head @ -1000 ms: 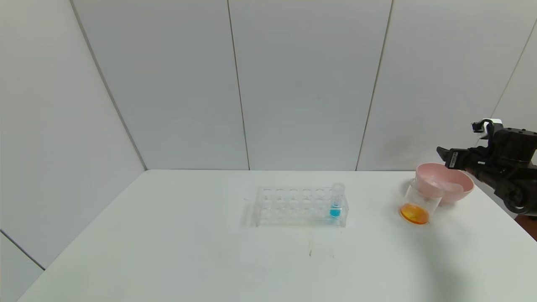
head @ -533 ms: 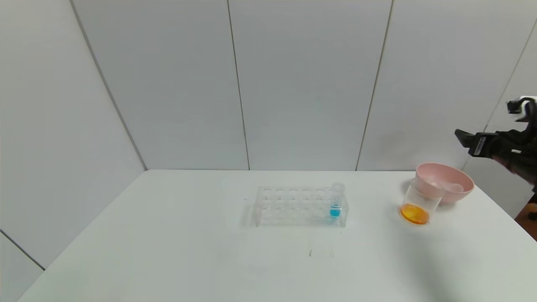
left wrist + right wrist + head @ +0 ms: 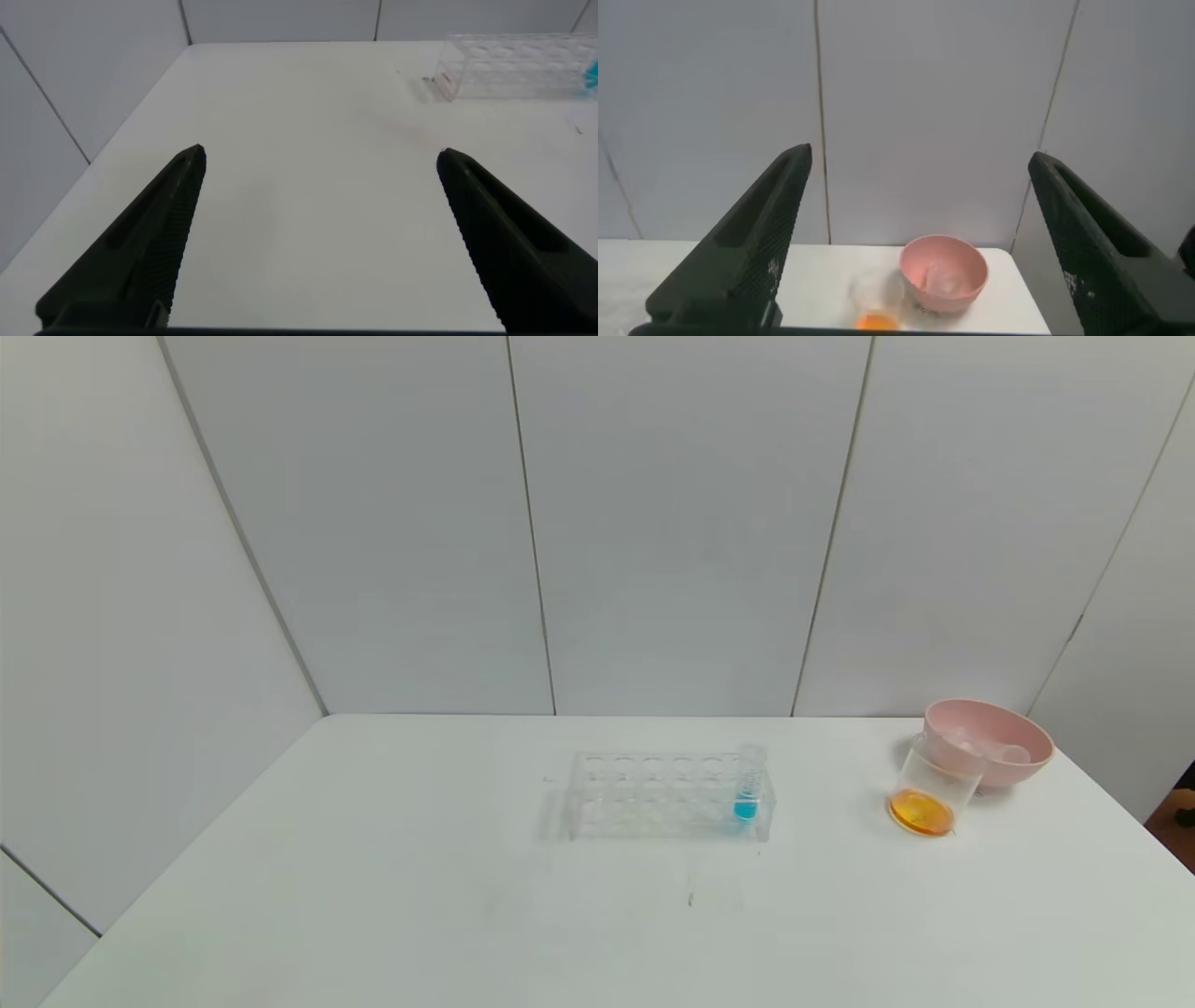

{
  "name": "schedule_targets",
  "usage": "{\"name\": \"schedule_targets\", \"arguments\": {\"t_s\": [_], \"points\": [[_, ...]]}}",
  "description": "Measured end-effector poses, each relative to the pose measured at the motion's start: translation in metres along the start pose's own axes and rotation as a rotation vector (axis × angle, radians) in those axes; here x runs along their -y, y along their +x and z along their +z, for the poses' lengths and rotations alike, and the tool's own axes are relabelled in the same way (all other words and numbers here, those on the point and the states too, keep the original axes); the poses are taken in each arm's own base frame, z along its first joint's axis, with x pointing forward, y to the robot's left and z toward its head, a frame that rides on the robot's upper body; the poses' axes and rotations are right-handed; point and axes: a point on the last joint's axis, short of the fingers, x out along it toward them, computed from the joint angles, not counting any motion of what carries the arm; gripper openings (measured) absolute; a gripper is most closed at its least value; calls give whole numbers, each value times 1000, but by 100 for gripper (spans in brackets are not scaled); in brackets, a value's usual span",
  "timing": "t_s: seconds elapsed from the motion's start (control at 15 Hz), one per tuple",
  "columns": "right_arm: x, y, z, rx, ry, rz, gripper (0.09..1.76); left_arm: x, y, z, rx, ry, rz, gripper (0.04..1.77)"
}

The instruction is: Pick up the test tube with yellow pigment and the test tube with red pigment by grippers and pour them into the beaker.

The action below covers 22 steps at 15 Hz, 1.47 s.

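Note:
The beaker (image 3: 927,791) stands at the table's right, just in front of the pink bowl, with orange liquid in its bottom; it also shows in the right wrist view (image 3: 874,304). No tube with yellow or red liquid shows. Clear tubes with no colour in them (image 3: 1008,752) lie in the bowl. Neither arm shows in the head view. My left gripper (image 3: 320,159) is open and empty over the table's left part. My right gripper (image 3: 920,159) is open and empty, high and well back from the beaker and bowl.
The pink bowl (image 3: 1025,769) sits at the back right corner, also in the right wrist view (image 3: 969,291). A clear tube rack (image 3: 653,795) stands mid-table with a blue-liquid tube (image 3: 746,786) at its right end; the rack shows in the left wrist view (image 3: 514,65).
My right arm has risen and drawn back to the right from above the pink bowl, leaving the head view. The beaker, bowl and rack have not moved.

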Motion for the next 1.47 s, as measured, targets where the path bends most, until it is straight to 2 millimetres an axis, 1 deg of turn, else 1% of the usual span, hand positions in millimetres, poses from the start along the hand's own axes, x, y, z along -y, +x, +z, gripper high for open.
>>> {"name": "schedule_targets", "arguments": {"t_s": [0.07, 0.13, 0.2, 0.27, 0.33, 0.4, 0.47, 0.6, 0.67, 0.73, 0.8, 1.0, 1.13, 1.47], "points": [[-1, -32, 6, 26, 1, -10, 167, 0, 0, 0, 0, 0, 0, 176], [-1, -61, 8, 47, 3, -21, 167, 0, 0, 0, 0, 0, 0, 176], [-1, -90, 6, 62, 3, -27, 168, 0, 0, 0, 0, 0, 0, 176], [-1, -111, 1, 70, 0, -31, 168, 0, 0, 0, 0, 0, 0, 176], [-1, -132, -9, 67, -1, -33, 168, 0, 0, 0, 0, 0, 0, 176], [0, -146, -24, 53, -4, -37, 169, 0, 0, 0, 0, 0, 0, 176], [0, -156, -42, 30, -8, -41, 169, 0, 0, 0, 0, 0, 0, 176], [0, -168, -81, -34, -13, -43, 169, 0, 0, 0, 0, 0, 0, 176], [0, -173, -100, -93, -15, -42, 170, 0, 0, 0, 0, 0, 0, 176], [-1, -177, -116, -158, -16, -40, 170, 0, 0, 0, 0, 0, 0, 176], [-1, -181, -125, -198, -21, -34, 170, 0, 0, 0, 0, 0, 0, 176], [-2, -186, -134, -234, -16, 42, 170, 0, 0, 0, 0, 0, 0, 176], [-3, -190, -143, -301, -20, 79, 170, 0, 0, 0, 0, 0, 0, 176], [-3, -191, -144, -302, -22, 86, 170, 0, 0, 0, 0, 0, 0, 176]]}}
